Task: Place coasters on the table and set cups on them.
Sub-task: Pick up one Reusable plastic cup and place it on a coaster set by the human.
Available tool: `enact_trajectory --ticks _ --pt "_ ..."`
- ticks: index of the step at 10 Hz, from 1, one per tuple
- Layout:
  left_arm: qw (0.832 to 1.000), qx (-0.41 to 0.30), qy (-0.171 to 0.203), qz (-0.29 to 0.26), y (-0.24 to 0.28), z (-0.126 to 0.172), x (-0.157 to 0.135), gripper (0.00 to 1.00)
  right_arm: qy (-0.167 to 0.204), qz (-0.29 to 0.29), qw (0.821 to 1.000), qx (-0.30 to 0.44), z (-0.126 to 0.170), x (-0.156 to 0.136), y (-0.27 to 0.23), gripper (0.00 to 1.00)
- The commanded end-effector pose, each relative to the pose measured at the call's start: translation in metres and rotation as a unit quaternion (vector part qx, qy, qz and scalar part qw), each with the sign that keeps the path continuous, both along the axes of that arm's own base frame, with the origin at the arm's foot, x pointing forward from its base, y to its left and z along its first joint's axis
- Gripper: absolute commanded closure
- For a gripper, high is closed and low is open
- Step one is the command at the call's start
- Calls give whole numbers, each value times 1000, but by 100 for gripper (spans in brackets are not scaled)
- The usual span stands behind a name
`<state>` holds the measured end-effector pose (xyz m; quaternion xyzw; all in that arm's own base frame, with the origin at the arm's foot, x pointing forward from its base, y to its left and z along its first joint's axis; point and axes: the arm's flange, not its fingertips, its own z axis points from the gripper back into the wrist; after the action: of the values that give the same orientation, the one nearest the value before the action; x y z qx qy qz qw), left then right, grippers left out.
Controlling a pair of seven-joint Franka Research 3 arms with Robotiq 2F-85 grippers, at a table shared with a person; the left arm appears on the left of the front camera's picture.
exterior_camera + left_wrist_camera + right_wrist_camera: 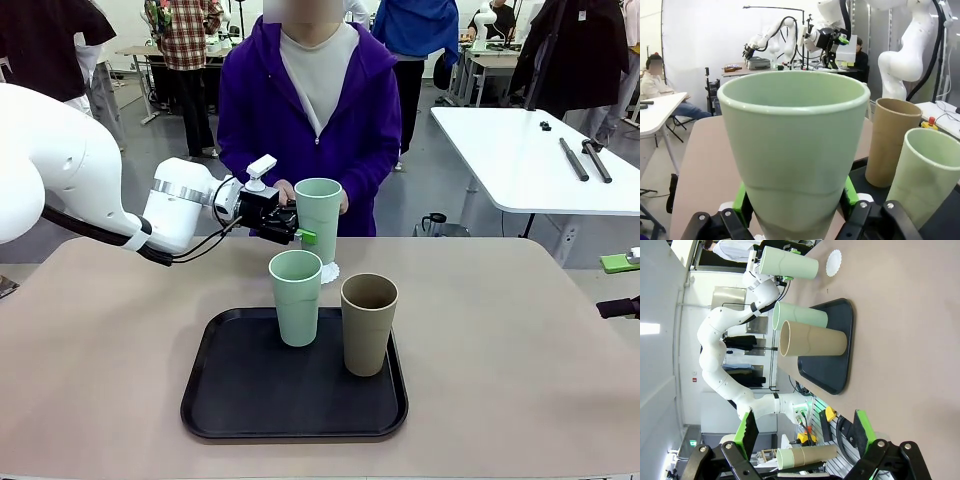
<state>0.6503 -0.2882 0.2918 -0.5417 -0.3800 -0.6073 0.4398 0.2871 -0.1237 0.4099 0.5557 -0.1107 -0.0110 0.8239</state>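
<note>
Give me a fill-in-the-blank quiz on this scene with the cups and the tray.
The left gripper holds a ___ cup.
The black tray carries ___ cups.
On the tray, a green cup stands beside a ___ cup.
The right gripper's fingers stand ___.
Missing words: green; two; brown; open.

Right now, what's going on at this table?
The left gripper is shut on a mint green cup, holding it upright by a white coaster on the table behind the black tray. Whether it is set down is unclear. A second mint cup and a brown cup stand on the tray. The right gripper is open, holding nothing. A person stands at the far side.
</note>
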Motion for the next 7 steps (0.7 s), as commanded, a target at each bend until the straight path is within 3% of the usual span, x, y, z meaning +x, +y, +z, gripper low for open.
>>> enact_trajectory --ticks 1,2,3,7 --pt "1000 -1 -8 -19 -2 -1 4 15 -7 -2 1000 11 0 3 0 0" --pt "999 10 -12 -46 -2 1 -3 15 -7 -2 1000 11 0 3 0 0" --pt "1000 2 -3 -4 0 -4 -1 15 -7 -2 1000 11 0 3 0 0" --pt "1000 2 -3 -4 0 -4 -1 15 -7 -2 1000 11 0 3 0 0"
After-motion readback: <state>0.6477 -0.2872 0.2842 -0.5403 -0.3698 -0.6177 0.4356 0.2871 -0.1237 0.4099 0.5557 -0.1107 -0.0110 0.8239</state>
